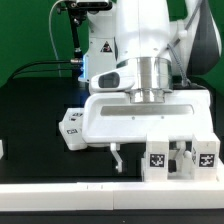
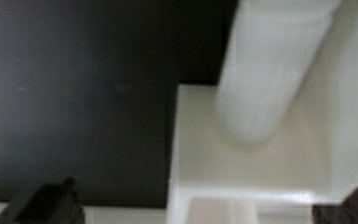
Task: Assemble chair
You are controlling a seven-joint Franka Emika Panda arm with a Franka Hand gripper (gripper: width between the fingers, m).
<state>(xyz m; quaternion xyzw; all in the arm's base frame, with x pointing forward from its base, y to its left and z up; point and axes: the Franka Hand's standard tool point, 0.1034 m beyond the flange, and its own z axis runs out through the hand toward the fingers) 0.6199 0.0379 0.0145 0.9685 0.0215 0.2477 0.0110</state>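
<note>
Plainly, the gripper hangs in the middle of the exterior view with its jaws spread wide and nothing clasped between them. One pale finger points down below the broad white hand, and the other is lost behind the parts in front. The tagged chair block stands on the black table at the lower right of that frame, just below and in front of the hand, its two square tags facing the camera. A small tagged piece lies apart at centre left, beside the hand's left edge. In the wrist view the gripper looks down on a flat white panel with a round white post rising from it. The panel reaches between the two dark fingertips, though whether either one touches it cannot be told.
</note>
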